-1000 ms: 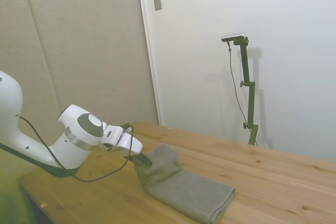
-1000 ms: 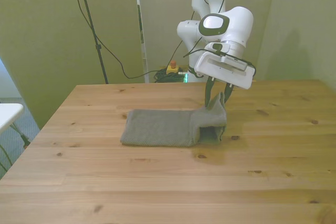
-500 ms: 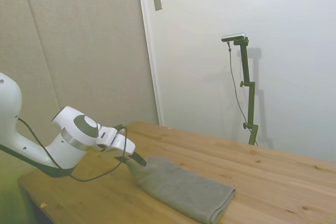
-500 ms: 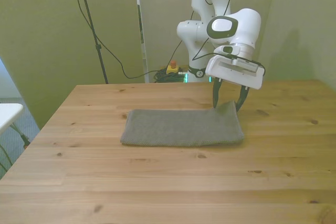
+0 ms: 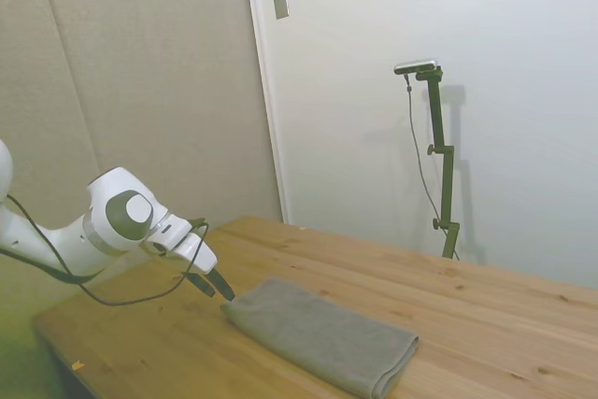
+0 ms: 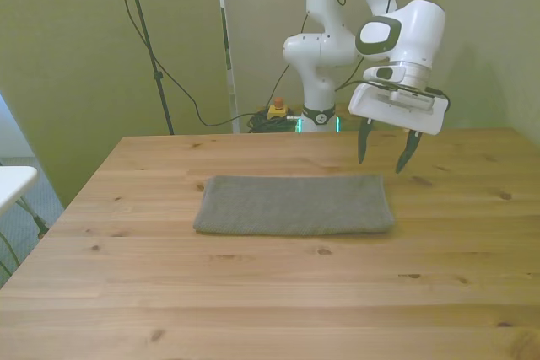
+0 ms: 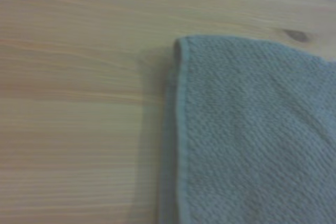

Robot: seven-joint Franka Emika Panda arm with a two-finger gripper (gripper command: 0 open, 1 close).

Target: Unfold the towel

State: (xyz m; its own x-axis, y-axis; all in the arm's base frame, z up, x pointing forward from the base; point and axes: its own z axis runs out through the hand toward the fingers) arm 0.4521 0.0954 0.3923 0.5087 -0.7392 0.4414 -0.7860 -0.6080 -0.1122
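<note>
The grey-green towel lies flat on the wooden table as a long rectangle, with a doubled edge showing at its near end in the side view. My gripper hangs open just above the table, past the towel's corner at the front view's right, holding nothing. In the side view the gripper sits close to the towel's far end. The wrist view shows that corner of the towel lying flat on the wood.
A door or wall panel stands behind the table in the side view. Cables and a thin stand rise behind the table's far edge at the front view's left. A white object's edge shows off the table at the far left.
The gripper carried the raised towel end over toward the front view's right, laid it flat, opened, and drew away. The towel went from partly folded over to a flat rectangle.
</note>
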